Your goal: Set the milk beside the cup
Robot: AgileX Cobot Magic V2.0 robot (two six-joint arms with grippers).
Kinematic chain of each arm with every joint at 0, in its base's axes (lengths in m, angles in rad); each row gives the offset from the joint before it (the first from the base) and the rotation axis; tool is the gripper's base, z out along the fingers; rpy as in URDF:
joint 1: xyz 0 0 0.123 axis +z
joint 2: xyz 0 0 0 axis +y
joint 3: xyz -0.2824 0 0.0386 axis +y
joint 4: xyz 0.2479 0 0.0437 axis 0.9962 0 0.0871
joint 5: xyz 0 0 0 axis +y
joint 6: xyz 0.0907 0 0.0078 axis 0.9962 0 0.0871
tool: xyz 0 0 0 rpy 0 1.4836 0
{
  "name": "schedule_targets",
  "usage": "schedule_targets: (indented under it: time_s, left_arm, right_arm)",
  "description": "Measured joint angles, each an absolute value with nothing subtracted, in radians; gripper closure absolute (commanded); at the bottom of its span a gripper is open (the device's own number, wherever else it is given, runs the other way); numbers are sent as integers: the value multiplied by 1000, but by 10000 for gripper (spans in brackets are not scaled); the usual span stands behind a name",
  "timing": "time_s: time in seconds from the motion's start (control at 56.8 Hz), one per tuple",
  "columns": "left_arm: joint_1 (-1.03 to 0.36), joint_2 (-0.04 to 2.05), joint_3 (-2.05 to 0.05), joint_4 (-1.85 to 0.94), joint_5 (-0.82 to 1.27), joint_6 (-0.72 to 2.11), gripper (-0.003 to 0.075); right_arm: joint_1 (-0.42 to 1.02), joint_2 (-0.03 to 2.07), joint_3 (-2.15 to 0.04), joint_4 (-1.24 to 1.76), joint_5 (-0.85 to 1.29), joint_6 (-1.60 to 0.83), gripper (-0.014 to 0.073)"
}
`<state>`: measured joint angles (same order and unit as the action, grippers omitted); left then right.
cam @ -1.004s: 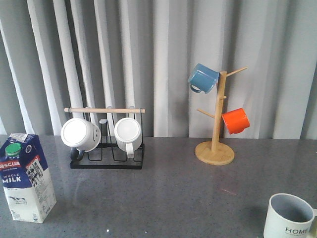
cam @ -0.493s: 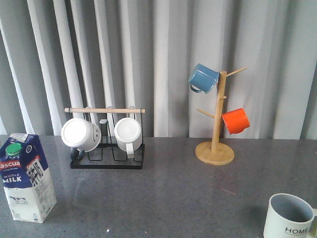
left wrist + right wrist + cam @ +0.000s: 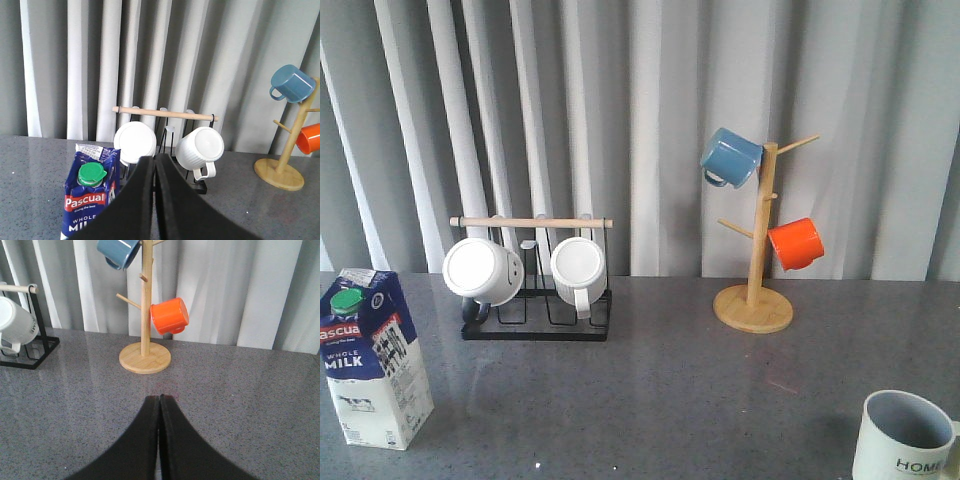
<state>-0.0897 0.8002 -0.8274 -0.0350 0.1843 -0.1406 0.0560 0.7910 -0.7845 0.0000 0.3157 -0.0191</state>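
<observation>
The milk [image 3: 375,360] is a blue and white carton with a green cap, standing upright at the near left of the grey table. The left wrist view shows the milk [image 3: 92,200] some way ahead and to the left of my left gripper [image 3: 154,161], which is shut and empty. The cup [image 3: 908,438], cream-white with "HOME" lettering, stands at the near right corner, partly cut off by the frame edge. My right gripper [image 3: 160,398] is shut with nothing in it, hovering over bare table in front of the wooden mug tree. Neither gripper shows in the front view.
A black wire rack [image 3: 535,325] with a wooden bar holds two white mugs [image 3: 482,271] at the back left. A wooden mug tree [image 3: 754,300] at the back right carries a blue mug [image 3: 730,157] and an orange mug [image 3: 794,243]. A pleated curtain hangs behind.
</observation>
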Motion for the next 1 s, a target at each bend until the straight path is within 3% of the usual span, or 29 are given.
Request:
schedule_targets:
  time_s: [0.106, 0.282, 0.37, 0.476, 1.004]
  left_arm:
    - [-90, 814, -828, -35, 184, -141, 610]
    - [-90, 854, -834, -35, 184, -104, 319]
    - [-90, 882, -834, -35, 186, -96, 209]
    - [-90, 913, -834, -35, 194, -94, 143]
    - [-90, 948, -834, -35, 196, -93, 151]
  right_arm:
    - [56, 791, -786, -48, 318, -19, 456]
    - [56, 791, -786, -101, 352, -17, 165]
    - [56, 800, -786, -104, 377, -13, 36]
    - [56, 809, -786, -105, 386, 15, -54]
    - [56, 814, -786, -117, 370, 41, 11]
